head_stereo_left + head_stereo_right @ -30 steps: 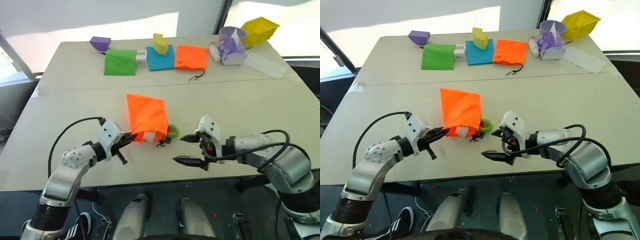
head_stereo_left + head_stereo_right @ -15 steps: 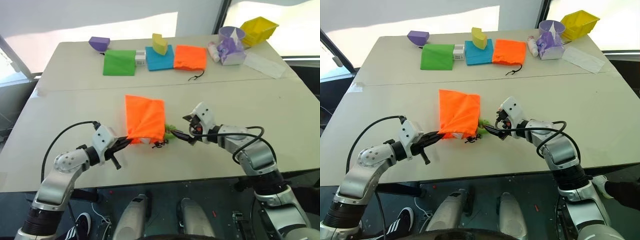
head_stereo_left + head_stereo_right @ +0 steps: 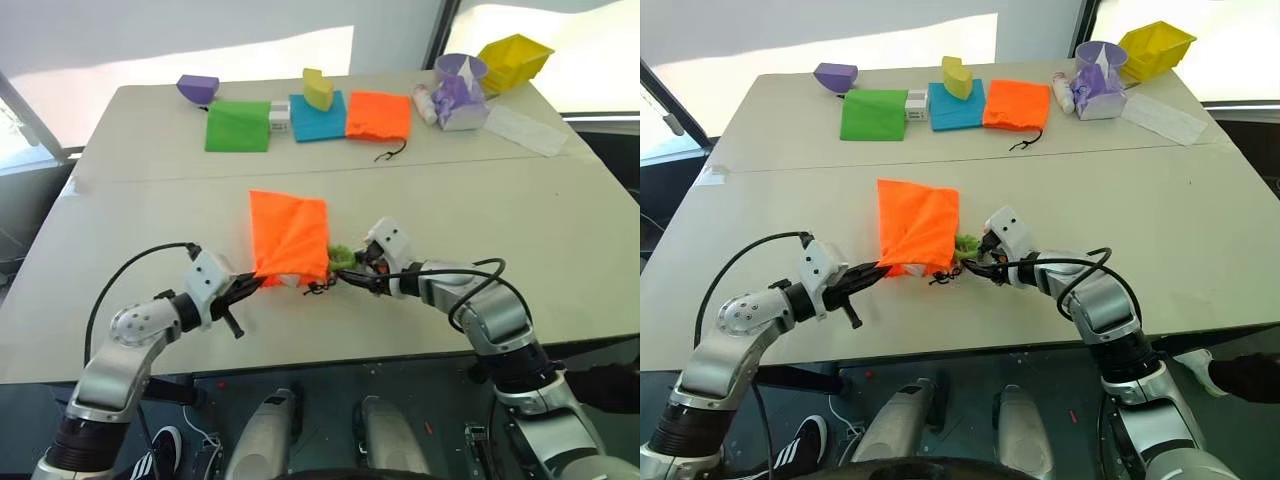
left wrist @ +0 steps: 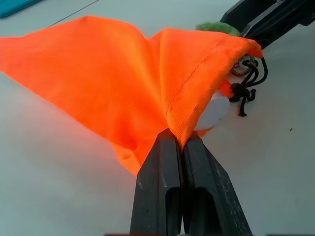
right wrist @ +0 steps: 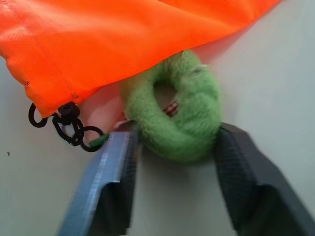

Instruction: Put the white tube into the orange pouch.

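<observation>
The orange pouch (image 3: 290,235) lies mid-table with its mouth toward me. My left gripper (image 3: 252,283) is shut on the hem at the mouth, lifting the fabric into a ridge (image 4: 197,73). A round white end of the white tube (image 4: 214,112) shows inside the mouth; the rest is hidden by fabric. The fuzzy green pom-pom (image 5: 189,123) sits beside the mouth with the knotted dark cord (image 5: 69,125). My right gripper (image 3: 345,275) has a finger pressed on each side of the pom-pom.
Along the far edge lie a green pouch (image 3: 238,125), a blue pouch (image 3: 318,117), a second orange pouch (image 3: 380,114), a purple bowl (image 3: 198,87), a purple box (image 3: 460,95) and a yellow bin (image 3: 515,60). The table's front edge runs just below both grippers.
My right gripper moved forward and left up to the pouch mouth and closed from wide open onto the green pom-pom. The left gripper kept its hold and stayed put.
</observation>
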Tool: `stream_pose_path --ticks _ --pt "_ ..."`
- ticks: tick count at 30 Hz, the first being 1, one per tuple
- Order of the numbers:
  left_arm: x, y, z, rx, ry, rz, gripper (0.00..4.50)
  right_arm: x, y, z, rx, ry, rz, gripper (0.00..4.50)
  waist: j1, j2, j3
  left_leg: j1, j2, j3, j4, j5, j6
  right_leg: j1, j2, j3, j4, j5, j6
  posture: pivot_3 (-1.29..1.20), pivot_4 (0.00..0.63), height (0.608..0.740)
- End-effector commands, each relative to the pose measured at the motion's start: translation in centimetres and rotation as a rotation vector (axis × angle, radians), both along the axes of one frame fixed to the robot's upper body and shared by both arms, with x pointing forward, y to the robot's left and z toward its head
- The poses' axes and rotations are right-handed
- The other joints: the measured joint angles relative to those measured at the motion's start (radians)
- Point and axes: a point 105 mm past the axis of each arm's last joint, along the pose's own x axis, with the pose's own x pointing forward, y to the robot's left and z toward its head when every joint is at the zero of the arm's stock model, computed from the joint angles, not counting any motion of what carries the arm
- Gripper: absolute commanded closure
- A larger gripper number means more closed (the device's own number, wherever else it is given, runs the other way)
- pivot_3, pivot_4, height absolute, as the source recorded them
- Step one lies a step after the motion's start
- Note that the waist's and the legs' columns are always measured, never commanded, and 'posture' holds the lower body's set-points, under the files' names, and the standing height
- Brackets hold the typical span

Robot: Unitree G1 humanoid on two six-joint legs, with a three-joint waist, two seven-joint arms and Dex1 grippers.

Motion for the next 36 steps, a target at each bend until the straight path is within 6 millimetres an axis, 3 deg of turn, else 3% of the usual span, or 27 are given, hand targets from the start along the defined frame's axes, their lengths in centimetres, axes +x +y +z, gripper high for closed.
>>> stream_pose_path --ticks 1,2,11,15,18,21,26,31,33,34,36 --pt "-0.1 -0.2 0.8 -0.004 -0.035 -0.006 4.50 0.1 0.4 1.4 0.025 -0.059 0.023 4.03 0.001 0.000 0.000 0.000 0.000 0.000 0.000 0.000 0.000 0.000 0.000 0.000 0.000 0.000 0.000 0.00 0.150 0.740" --pt "-0.1 -0.2 0.8 -0.001 -0.036 -0.008 4.50 -0.1 0.6 1.7 0.048 -0.058 0.036 4.47 0.001 0.000 0.000 0.000 0.000 0.000 0.000 0.000 0.000 0.000 0.000 0.000 0.000 0.000 0.000 0.00 0.150 0.740" --pt "-0.2 -0.2 0.6 0.004 -0.037 -0.001 4.50 -0.7 -1.1 3.2 0.140 -0.045 0.019 4.47 0.002 0.000 0.000 0.000 0.000 0.000 0.001 0.000 0.000 0.000 0.000 0.000 0.000 0.000 0.000 0.00 0.150 0.740" --pt "-0.1 0.1 0.7 -0.001 -0.030 0.012 4.50 -2.9 -2.8 4.2 0.158 -0.027 0.065 4.47 0.004 0.000 0.000 -0.001 0.000 0.000 0.001 0.000 0.000 0.001 0.000 0.000 0.000 0.000 0.000 0.00 0.150 0.740" --pt "-0.1 0.0 0.7 -0.015 -0.020 0.003 4.50 -6.2 -3.3 3.8 0.124 0.057 0.186 4.47 0.004 0.000 0.000 -0.001 0.000 0.000 0.001 0.000 0.000 0.003 0.000 0.000 0.000 0.000 0.000 0.00 0.150 0.740" --pt "-0.3 -0.3 0.7 -0.018 -0.014 -0.021 4.50 -7.3 -3.9 4.1 0.112 0.082 0.232 4.47 -0.003 0.000 0.000 -0.001 0.000 0.000 0.002 0.000 0.000 0.004 0.000 0.000 0.000 0.000 0.000 0.00 0.150 0.740" --pt "-0.5 -0.3 0.6 -0.026 0.011 -0.031 4.50 -7.0 -5.2 4.7 0.098 0.083 0.221 4.47 0.000 0.000 0.000 0.000 0.001 0.001 0.002 0.000 0.000 0.005 -0.003 -0.001 0.000 0.000 -0.001 0.00 0.150 0.740" --pt "-0.8 0.0 1.0 -0.070 0.046 -0.048 4.50 -8.4 -6.0 5.2 0.105 0.136 0.283 4.47 0.004 0.000 0.000 -0.001 0.000 0.001 0.002 0.000 0.000 0.004 -0.004 -0.002 -0.001 0.000 0.000 0.00 0.150 0.740" --pt "-1.0 0.1 1.0 -0.118 0.092 -0.056 4.50 -7.7 -6.1 5.5 0.115 0.112 0.254 4.47 0.003 0.000 0.000 -0.001 0.000 0.001 0.002 0.000 0.000 0.005 -0.004 -0.002 -0.002 0.000 0.000 0.00 0.150 0.740" --pt "-1.3 -0.1 1.3 -0.142 0.098 -0.086 3.93 -7.4 -6.1 5.5 0.113 0.103 0.247 4.50 0.002 0.000 0.000 -0.002 0.000 0.001 0.002 0.000 0.000 0.005 -0.004 -0.002 -0.003 0.000 0.000 0.00 0.150 0.740" --pt "-1.4 -0.2 1.7 -0.129 0.072 -0.097 3.23 -7.2 -5.9 5.6 0.109 0.083 0.249 4.50 0.000 0.000 0.000 -0.001 0.000 0.001 0.002 0.000 0.000 0.005 -0.004 -0.002 -0.003 0.000 0.000 0.00 0.150 0.740"
